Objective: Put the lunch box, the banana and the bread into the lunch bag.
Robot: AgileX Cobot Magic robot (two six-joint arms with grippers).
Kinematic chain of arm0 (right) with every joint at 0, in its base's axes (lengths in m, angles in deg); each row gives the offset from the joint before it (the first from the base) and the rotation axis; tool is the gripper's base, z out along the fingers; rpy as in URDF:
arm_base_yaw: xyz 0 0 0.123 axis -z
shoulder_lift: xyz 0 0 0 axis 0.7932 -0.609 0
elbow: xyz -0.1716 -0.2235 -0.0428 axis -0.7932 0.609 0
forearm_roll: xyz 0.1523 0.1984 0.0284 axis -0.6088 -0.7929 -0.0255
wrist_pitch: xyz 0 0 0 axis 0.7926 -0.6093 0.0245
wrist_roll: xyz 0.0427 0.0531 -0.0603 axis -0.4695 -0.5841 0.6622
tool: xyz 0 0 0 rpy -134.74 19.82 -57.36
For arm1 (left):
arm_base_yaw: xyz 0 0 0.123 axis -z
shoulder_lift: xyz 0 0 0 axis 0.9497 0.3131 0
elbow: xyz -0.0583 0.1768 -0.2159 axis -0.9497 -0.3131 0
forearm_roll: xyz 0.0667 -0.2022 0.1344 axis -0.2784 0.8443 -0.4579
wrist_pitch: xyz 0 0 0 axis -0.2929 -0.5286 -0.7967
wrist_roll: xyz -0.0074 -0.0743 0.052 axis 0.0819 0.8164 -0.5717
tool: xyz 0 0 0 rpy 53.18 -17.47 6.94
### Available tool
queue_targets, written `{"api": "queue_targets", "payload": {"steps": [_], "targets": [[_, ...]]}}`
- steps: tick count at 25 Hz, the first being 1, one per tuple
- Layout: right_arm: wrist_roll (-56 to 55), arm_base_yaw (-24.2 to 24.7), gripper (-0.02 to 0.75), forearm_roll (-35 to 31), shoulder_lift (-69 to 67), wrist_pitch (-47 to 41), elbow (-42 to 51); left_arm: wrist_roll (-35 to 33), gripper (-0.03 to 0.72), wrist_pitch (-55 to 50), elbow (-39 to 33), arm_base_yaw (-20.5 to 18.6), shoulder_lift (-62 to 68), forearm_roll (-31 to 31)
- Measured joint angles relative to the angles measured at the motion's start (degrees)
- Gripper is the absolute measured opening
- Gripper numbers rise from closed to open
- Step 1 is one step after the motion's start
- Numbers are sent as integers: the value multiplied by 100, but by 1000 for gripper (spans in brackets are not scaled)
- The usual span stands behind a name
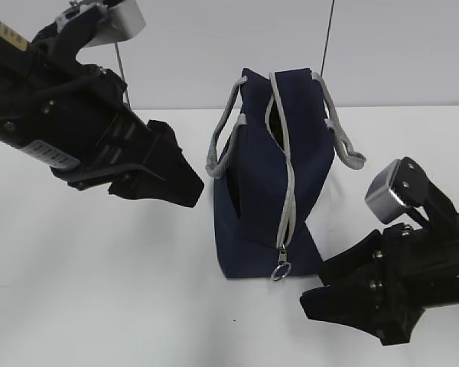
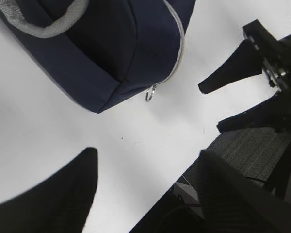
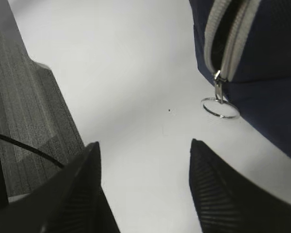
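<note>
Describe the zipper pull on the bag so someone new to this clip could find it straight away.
Start at the navy lunch bag standing mid-table between the two arms. Follow its grey zipper down the front face to the bottom end, near the table. There hangs the ring pull, a small silver metal loop, the only shiny round thing on the bag; the grey strap handles are soft fabric and sit up at the top.

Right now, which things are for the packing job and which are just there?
For the job:
- lunch bag, standing on the table, its zipper open
- left gripper, open, holding nothing
- right gripper, open, holding nothing
The lunch box, banana and bread are not in view.

Just there:
- white table
- grey floor past the table's edge
</note>
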Motion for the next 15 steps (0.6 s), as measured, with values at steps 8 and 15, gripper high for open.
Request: {"api": "queue_targets", "payload": {"steps": [8,15], "targets": [[813,-211,522,-559,-892,-66,-189,-5,445,0,0,0,0,-170],[1633,-303,524,-1299,-1467,5,-193,-5,444,-5,0,0,-13,-195]]}}
